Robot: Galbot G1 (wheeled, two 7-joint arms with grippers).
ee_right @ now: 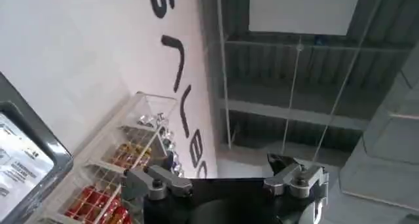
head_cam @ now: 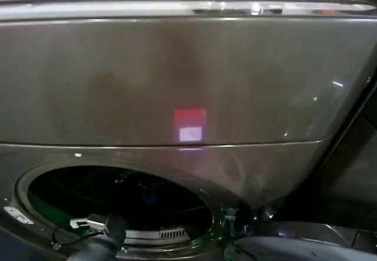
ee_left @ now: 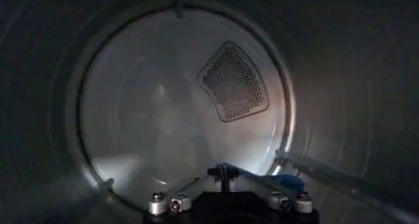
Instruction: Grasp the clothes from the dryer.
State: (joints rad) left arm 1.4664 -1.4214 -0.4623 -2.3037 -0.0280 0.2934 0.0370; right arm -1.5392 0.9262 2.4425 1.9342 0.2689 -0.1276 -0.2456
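- One arm is working: the left arm is reaching through the porthole of the dryer (head_cam: 177,84), low and left in the head view, because the clothes lie deep in the drum.
- The left gripper (ee_left: 226,174) is pointing at the drum's far wall (ee_left: 150,114); its fingers seem to be drawn together on a bit of blue fabric, the clothes (ee_left: 288,181), just right of them, though I cannot tell for sure that they are gripping it.
- The lime garment is not discernible here.
- The right gripper (ee_right: 226,173) is waiting outside, aimed up at the ceiling, its fingers (ee_right: 154,183) spread wide and holding nothing, likely parked out of the way.
- The head view is giving the dryer's front and the arm entering; the drum there is too dark to read.
- The left wrist view is supplying the lit inside: the perforated vent (ee_left: 234,81) and the fabric.
- The right wrist view is adding a lettered wall (ee_right: 98,48) and a clear rack (ee_right: 124,173).
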